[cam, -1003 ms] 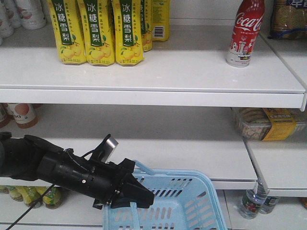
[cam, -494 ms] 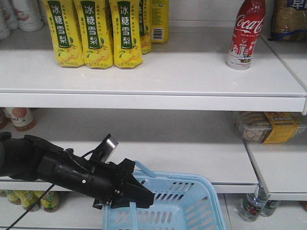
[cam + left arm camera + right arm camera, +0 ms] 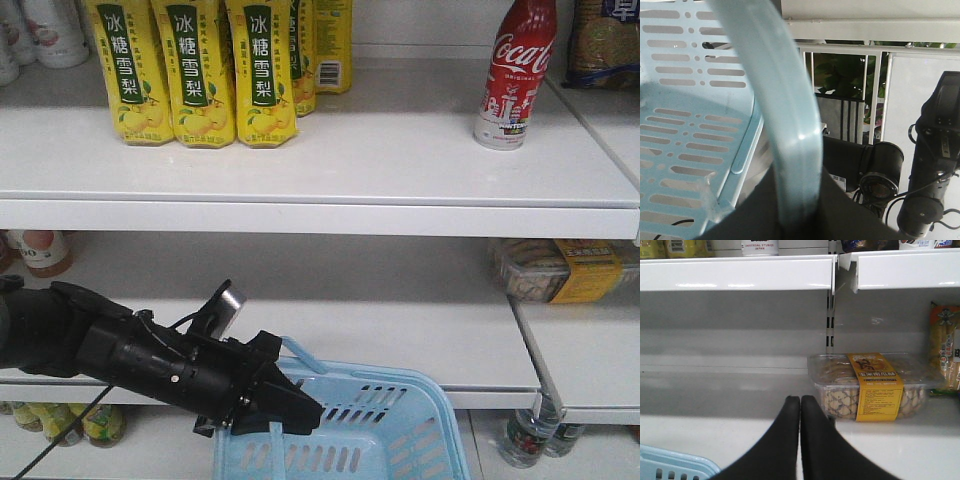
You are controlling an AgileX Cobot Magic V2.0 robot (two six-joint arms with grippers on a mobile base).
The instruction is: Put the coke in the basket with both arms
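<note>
Nearest me, my left jaws were clamped on the handle (image 3: pixel 790 125), and my left arm (image 3: pixel 120 350) held the basket (image 3: pixel 440 405) in front of the lower shelves. What I could see of its inside held nothing. So I judged my carrying half of the job to be in place.

My right jaws were pressed together with nothing between them. They pointed level at the middle shelf (image 3: pixel 730 390), where a biscuit box (image 3: pixel 867 387) lay just to the right. A corner of the basket showed below them on the left.

Farthest off, the coke (image 3: pixel 512 75) stood upright and untouched near the right end of the top shelf (image 3: pixel 380 150). It was well apart from the yellow cartons (image 3: pixel 190 75) and one shelf above my right jaws.

I judged the picking not yet begun. The right jaws had to open, rise to the top shelf, grip the coke and bring it down into the basket.
</note>
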